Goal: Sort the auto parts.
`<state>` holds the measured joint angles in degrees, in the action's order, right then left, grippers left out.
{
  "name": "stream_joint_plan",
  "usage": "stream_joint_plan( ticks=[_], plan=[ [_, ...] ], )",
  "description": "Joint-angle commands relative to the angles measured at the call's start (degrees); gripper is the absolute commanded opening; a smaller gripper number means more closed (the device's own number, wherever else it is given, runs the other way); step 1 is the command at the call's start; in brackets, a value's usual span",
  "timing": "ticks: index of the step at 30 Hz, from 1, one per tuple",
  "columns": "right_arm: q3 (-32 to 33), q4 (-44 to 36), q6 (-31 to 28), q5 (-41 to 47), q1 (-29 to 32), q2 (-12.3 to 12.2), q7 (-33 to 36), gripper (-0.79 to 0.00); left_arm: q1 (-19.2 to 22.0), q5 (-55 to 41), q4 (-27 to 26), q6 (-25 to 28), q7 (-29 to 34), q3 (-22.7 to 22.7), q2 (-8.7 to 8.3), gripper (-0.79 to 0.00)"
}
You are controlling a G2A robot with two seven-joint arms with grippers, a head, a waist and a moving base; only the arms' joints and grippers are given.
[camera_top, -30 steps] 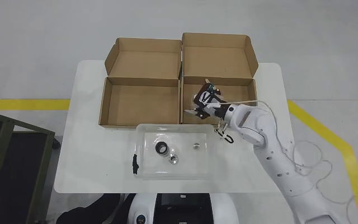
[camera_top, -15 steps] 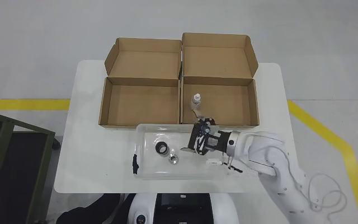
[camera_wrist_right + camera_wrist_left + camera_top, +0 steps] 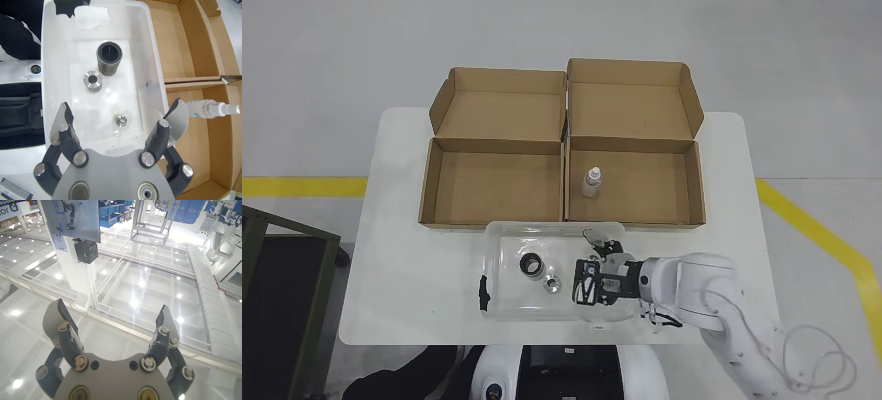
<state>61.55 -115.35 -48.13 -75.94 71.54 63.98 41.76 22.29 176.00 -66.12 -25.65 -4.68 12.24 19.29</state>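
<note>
A clear plastic tray [image 3: 504, 300] near the table's front edge holds a black cylindrical bearing [image 3: 531, 266] [image 3: 109, 58], a silver bushing [image 3: 553, 286] [image 3: 92, 81] and a small silver nut [image 3: 121, 120]. My right gripper [image 3: 585, 281] [image 3: 121, 103] hangs open over the tray, high above the nut, with nothing between its fingers. A small white bottle [image 3: 590, 181] [image 3: 209, 109] lies in the right cardboard box [image 3: 652, 190]. My left gripper [image 3: 112, 305] is open and empty, pointing up at the ceiling.
Two open cardboard boxes stand side by side behind the tray; the left box [image 3: 492, 188] holds nothing. Their lids [image 3: 627, 100] are folded back. White tabletop [image 3: 402, 250] lies free to the left of the tray.
The right gripper left the bottle in the right box, drew back toward the front edge and now hangs open over the tray.
</note>
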Motion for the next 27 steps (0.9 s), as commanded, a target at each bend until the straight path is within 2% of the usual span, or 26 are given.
stream_joint_plan(
  ticks=[1,14,20,22,25,27],
  plan=[
    [-0.54,0.51,0.48,-1.06,-0.46,-0.02,1.27,0.000,0.00,0.00,0.00,0.00,0.00,0.00,0.00,0.000],
    [-4.49,2.82,2.86,-3.83,-3.46,0.26,7.50,0.000,0.00,0.00,0.00,0.00,0.00,0.00,0.00,0.000],
    [-6.24,4.32,3.75,-4.13,-5.10,0.52,9.61,-0.200,0.00,0.00,0.00,0.00,0.00,0.00,0.00,0.000],
    [-6.67,4.78,4.02,-4.29,-5.53,0.58,10.04,-0.237,0.00,0.00,0.00,0.00,0.00,0.00,0.00,0.000],
    [-7.20,5.12,4.27,-4.58,-6.07,0.64,10.66,-0.366,0.00,0.00,0.00,0.00,0.00,0.00,0.00,0.000],
    [-7.71,4.97,4.47,-5.73,-6.32,0.66,11.39,-0.369,0.00,0.00,0.00,0.00,0.00,0.00,0.00,0.000]
  ],
)
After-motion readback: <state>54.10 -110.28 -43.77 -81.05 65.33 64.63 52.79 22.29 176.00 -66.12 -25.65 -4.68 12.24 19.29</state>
